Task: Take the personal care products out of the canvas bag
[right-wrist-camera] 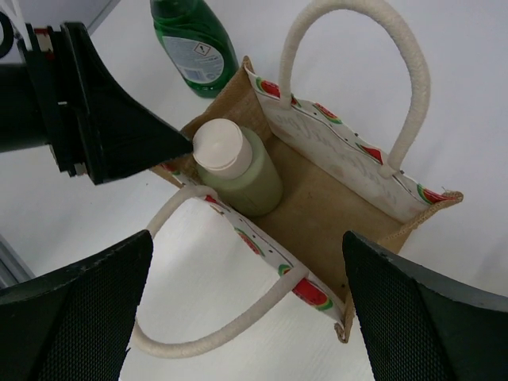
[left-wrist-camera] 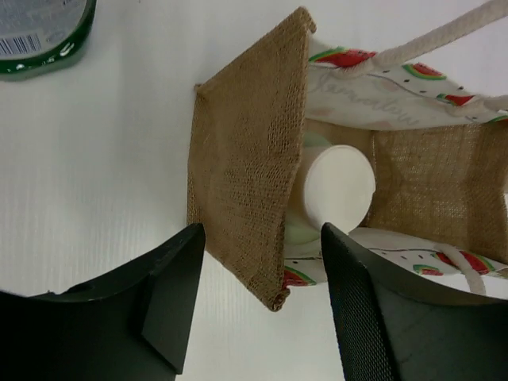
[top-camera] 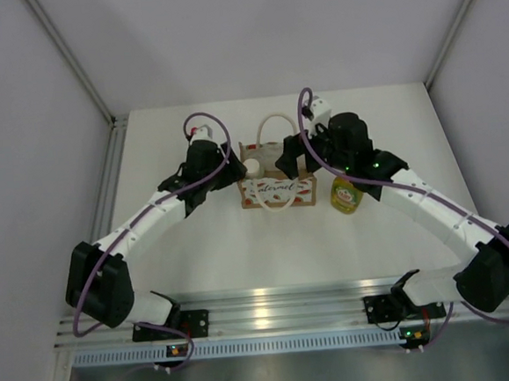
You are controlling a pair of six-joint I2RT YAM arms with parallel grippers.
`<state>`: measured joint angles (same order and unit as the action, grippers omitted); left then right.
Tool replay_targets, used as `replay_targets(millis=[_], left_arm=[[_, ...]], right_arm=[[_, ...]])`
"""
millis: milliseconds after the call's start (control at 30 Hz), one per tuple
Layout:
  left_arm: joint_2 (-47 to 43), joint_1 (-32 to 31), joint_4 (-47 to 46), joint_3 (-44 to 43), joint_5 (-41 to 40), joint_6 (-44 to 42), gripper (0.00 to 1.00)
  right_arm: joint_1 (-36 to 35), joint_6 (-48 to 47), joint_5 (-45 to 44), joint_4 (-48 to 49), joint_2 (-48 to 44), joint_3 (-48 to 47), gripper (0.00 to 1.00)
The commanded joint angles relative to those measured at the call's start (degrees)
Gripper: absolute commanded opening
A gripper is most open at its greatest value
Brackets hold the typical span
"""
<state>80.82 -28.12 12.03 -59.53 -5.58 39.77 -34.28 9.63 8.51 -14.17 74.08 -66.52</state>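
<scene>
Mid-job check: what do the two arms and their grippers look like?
The left arm and right arm have white links, black joints and a purple cable each. The left gripper and right gripper are black, with wedge-shaped, mesh-padded fingers.

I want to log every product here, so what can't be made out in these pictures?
Dark green bottle: cap cut off by the top edge, right wrist view; only a corner shows in the left wrist view.
Yellow-green bottle: top hidden under the right arm, top view.
Pale bottle: body hidden by the canvas bag wall, left wrist view.
Bag lettering: partly covered by the handle, top view.
</scene>
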Motion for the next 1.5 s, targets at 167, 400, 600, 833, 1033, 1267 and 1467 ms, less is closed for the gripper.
replay_targets(millis=[167,400,600,833,1033,1267,1467], left_arm=[[-0.66,-1.06,-0.78,3.98,1.01,1.45,0.42],[-0.84,-1.68,-0.87,5.04,0.40,1.72,0.26],[0.30,-1.68,-0.87,3.54,1.36,1.80,0.11],[-0.04,-1.94,-0.87,3.98,1.28,3.73,0.00],[-0.31,-2.55,-0.96,4.68,-0.04,5.05,0.00],[-0.48,-3.08,-1.05,4.60,-0.30,5.14,0.00],[-1.19,-3.17,-1.05,5.03,-0.22,4.97,0.00]], right_arm=[[-2.89,-1.45,2.03,-0.50,6.85,-8.88,0.99],[-7.54,-3.38,-2.35,-4.72,17.48,-16.61,0.98],[-11.24,-4.71,-10.34,-7.09,24.60,-22.42,0.98],[-11.33,-3.56,-14.14,-7.36,28.92,-22.69,0.98],[-11.33,-2.95,-13.26,-7.62,32.52,-23.39,0.98],[-11.25,-2.77,-13.61,-7.45,37.88,-25.23,0.94],[-10.72,-1.99,-14.05,-7.53,40.96,-26.55,0.88]])
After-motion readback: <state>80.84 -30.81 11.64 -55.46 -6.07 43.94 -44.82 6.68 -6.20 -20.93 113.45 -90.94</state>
